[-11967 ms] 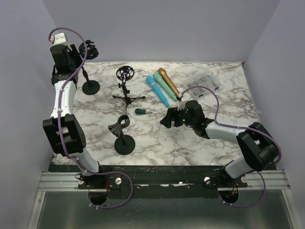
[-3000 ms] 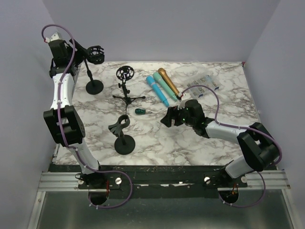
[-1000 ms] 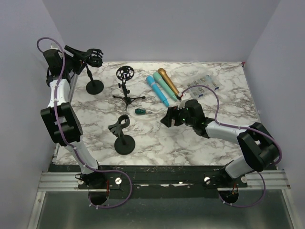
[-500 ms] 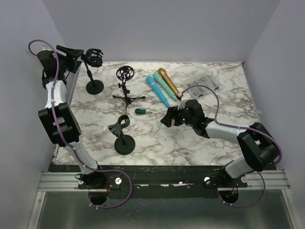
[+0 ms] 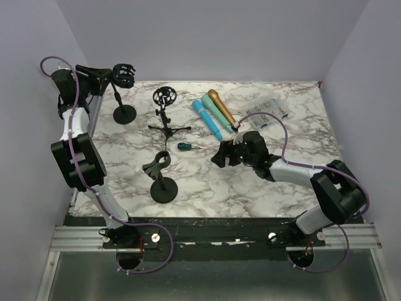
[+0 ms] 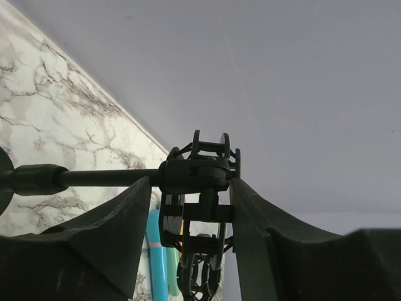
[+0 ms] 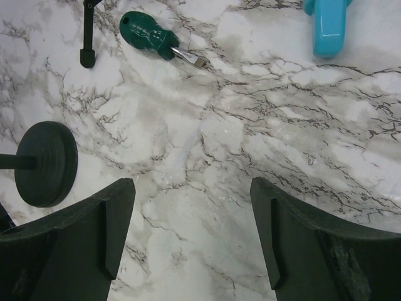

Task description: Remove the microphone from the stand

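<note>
the left gripper (image 6: 190, 189) is raised in the upper left of the overhead frame. its two fingers are pressed against either side of the pivot joint on the black round-based stand with a caged shock mount (image 6: 195, 175), so it is holding that stand at its head. in the wrist view the stand's pole runs out to the left edge. seen from above, the stand's base sits on the white marble table (image 5: 301, 144) near the upper left corner.

the blue microphone (image 5: 207, 119), teal microphone (image 5: 217, 111) and gold microphone (image 5: 222, 108) lie side by side on the marble in the upper middle, apart from every stand.

the right gripper (image 7: 193, 238) hangs low over the centre of the table. its fingers are spread wide, with bare marble showing between them. its wrist view shows a green-handled screwdriver (image 7: 150, 37) at upper left and the disc base of a black clip-topped stand (image 7: 47, 163) at the left edge.
</note>
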### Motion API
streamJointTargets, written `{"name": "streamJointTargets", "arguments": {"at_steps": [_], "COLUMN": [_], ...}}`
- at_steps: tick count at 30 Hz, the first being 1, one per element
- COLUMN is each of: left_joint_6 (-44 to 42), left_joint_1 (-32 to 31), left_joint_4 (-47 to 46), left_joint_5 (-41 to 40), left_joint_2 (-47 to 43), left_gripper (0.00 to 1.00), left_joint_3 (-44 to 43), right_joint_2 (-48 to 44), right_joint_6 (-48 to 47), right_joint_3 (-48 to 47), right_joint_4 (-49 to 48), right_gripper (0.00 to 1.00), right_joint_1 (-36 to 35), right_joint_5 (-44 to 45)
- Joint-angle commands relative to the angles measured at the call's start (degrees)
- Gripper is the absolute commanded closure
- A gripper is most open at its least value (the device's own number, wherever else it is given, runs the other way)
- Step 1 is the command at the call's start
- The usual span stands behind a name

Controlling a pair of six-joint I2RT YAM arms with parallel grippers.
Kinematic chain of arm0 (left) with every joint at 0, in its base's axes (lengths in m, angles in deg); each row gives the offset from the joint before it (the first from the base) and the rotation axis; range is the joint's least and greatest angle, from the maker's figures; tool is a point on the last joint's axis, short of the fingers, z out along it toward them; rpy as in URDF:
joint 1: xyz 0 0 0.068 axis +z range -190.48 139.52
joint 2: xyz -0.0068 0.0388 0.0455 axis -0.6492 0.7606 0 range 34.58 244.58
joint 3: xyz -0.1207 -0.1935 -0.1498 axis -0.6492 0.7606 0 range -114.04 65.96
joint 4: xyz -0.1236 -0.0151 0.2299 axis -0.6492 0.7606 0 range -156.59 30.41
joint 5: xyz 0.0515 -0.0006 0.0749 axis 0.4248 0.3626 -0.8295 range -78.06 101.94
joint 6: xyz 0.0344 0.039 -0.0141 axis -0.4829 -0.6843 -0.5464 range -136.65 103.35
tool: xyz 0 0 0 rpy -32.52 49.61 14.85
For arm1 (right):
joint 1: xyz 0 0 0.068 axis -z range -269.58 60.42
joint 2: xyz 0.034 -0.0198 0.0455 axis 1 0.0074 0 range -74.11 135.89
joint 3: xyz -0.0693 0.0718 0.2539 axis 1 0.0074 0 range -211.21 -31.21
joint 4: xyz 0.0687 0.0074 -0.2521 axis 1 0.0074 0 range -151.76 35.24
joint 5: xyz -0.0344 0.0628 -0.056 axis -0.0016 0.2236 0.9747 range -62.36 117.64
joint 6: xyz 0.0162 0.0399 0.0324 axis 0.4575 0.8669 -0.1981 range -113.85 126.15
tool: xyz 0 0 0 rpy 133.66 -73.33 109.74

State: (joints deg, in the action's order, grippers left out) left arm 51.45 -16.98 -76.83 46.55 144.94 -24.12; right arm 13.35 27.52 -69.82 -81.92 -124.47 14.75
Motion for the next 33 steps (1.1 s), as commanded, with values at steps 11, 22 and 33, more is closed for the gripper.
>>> {"name": "streamJointTargets", "arguments": {"at_steps": [11,22,33], "left_joint_6": [-1.79,-9.35,-13.73], "left_joint_1": [0.06,-0.99,-1.36], "left_joint_4": [2.0,10.15,17.57], "left_joint_5": [0.03,-5.64,-11.24], "left_joint_2": [1.76,4.47,8.91], "left_gripper": [0.77,0.95,1.0], "left_joint_3": [-0.72,2.16,3.2], "right_joint_2": [0.6,0.69,1.47], "right_joint_6": [-0.79,-0.77,-0.65], "right_joint_3": [-0.11,0.03,-0.32], "right_joint_4": [-1.92,-1.99,-2.16], "right_gripper": [0.18,0.18,0.18], "right_joint_1": [-0.35,-0.34,-0.37], "right_joint_5": [0.53,0.65,0.34]}}
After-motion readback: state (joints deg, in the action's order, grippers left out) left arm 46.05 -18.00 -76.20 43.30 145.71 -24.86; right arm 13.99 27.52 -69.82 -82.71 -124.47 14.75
